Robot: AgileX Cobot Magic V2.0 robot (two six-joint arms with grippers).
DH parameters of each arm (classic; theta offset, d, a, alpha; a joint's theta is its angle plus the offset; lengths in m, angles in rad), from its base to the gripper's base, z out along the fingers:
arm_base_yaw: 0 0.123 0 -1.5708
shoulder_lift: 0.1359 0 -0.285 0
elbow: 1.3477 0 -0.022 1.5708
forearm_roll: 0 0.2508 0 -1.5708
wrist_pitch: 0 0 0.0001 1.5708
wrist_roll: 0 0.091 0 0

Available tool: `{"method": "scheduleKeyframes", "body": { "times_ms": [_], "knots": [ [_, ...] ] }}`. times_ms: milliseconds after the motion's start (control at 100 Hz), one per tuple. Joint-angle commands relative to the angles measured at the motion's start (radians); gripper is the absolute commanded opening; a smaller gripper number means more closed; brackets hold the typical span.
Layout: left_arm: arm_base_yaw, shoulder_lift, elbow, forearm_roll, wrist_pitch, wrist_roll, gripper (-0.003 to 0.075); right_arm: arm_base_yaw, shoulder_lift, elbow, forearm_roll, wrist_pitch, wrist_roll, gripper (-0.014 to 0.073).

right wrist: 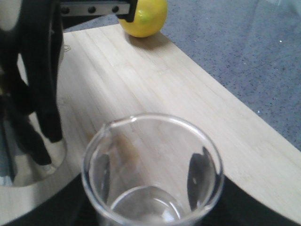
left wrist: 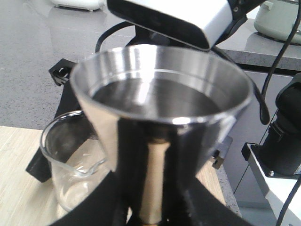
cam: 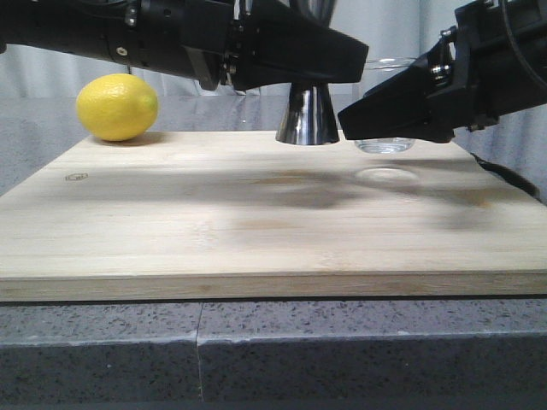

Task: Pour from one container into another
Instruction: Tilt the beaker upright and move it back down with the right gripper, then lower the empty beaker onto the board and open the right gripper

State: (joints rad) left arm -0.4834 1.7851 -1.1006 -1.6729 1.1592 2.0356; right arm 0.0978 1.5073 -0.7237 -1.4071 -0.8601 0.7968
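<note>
The steel jigger (cam: 308, 120) is held above the far side of the bamboo board (cam: 256, 222). My left gripper (cam: 316, 64) is shut on its narrow waist. In the left wrist view the jigger's (left wrist: 160, 94) upper cup shows a liquid surface, and the gripper's (left wrist: 153, 197) dark fingers flank the gold waist. My right gripper (cam: 376, 120) is shut on the clear glass beaker (cam: 385, 145), which it holds upright just above the board, right of the jigger. In the right wrist view the beaker (right wrist: 151, 141) looks almost empty, and the fingers (right wrist: 201, 172) show through its wall.
A yellow lemon (cam: 117, 107) lies at the board's far left corner. The board rests on a grey speckled counter (cam: 256, 350). The two arms' fingers are close together around the jigger and beaker. Dark cables (cam: 504, 175) trail off the board's right edge.
</note>
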Motion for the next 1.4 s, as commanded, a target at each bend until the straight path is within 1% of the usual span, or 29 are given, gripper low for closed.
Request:
{"method": "scheduleKeyframes", "body": {
  "times_ms": [0, 160, 370, 500, 620, 1110, 1280, 1390],
  "knots": [
    [0.021, -0.054, -0.031, -0.08, 0.123, -0.007, -0.0019, -0.016, -0.039, -0.021, 0.025, -0.081, 0.012, 0.0236],
    [0.04, -0.054, -0.031, -0.08, 0.123, -0.007, -0.0019, -0.067, -0.039, -0.021, -0.027, -0.149, 0.071, 0.0236],
    [0.046, -0.054, -0.032, -0.08, 0.123, -0.007, -0.0019, -0.14, -0.039, -0.021, -0.12, -0.243, 0.119, 0.0236],
    [0.056, -0.054, -0.038, -0.085, 0.119, -0.007, -0.0019, -0.161, -0.039, -0.021, -0.181, -0.295, 0.13, 0.0236],
    [0.077, -0.054, -0.038, -0.088, 0.12, -0.007, -0.0019, -0.163, -0.039, -0.021, -0.224, -0.307, 0.135, 0.0236],
    [0.083, -0.054, -0.038, -0.088, 0.123, -0.007, -0.0019, -0.154, -0.015, -0.021, -0.248, -0.309, 0.135, 0.0236],
    [0.083, -0.054, -0.038, -0.088, 0.123, -0.007, -0.0019, -0.123, 0.017, -0.021, -0.2, -0.29, 0.135, 0.0236],
    [0.083, -0.054, -0.038, -0.088, 0.123, -0.007, -0.0019, -0.121, 0.031, -0.021, -0.184, -0.279, 0.133, 0.0236]
  ]
}}
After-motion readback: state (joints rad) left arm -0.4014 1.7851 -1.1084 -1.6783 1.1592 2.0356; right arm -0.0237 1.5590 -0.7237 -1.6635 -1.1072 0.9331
